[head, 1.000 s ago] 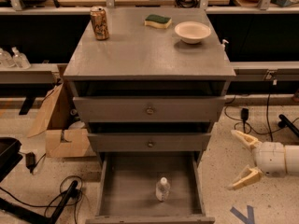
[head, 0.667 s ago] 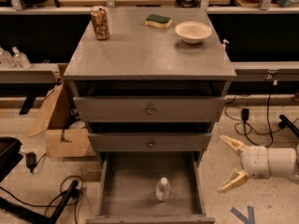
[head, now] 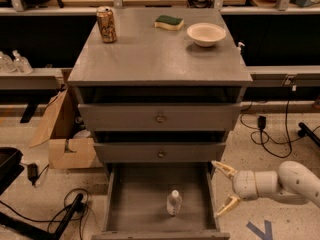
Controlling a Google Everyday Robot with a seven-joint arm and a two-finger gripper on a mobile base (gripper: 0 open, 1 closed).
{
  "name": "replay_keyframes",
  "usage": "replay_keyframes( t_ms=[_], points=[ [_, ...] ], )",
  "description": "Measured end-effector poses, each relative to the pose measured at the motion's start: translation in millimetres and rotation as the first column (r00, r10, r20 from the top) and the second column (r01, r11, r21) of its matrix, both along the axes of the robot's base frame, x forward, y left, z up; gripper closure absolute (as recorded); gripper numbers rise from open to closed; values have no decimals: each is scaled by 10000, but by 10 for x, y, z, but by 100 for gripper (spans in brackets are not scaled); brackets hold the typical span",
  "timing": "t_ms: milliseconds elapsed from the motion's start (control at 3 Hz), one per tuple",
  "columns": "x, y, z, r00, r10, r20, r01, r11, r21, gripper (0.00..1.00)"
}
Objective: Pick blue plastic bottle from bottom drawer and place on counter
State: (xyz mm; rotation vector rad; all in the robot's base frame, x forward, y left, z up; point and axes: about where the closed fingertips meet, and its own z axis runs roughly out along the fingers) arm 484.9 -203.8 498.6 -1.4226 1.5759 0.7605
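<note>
Grey bottom drawer (head: 137, 199) holds the upright blue plastic bottle (head: 173, 203); the wide-open gripper (head: 223, 188), outside its right wall, must reach in.

We have a single view, set high in front of the grey-painted wooden three-drawer cabinet (head: 160, 116) and tilted down at its front. It is near enough that the cabinet's flat grey worktop (head: 150, 54) fills the upper middle and its pulled-out deep grey bottom drawer (head: 140, 194) meets the lower edge. The white two-finger claw (head: 216, 189), fingers spread, sits low, just right of the cabinet.
</note>
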Motion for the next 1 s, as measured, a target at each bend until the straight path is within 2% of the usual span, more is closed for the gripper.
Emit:
replay_keyframes(
  t_ms=[333,667,1000],
  points=[
    [-2,146,-493,9979,606,245,-603,9981,-139,0],
    [38,286,-924,9948,972,307,-964,9950,-253,0],
    [135,494,-1339,9923,1210,248,-1212,9926,93,0]
  ],
)
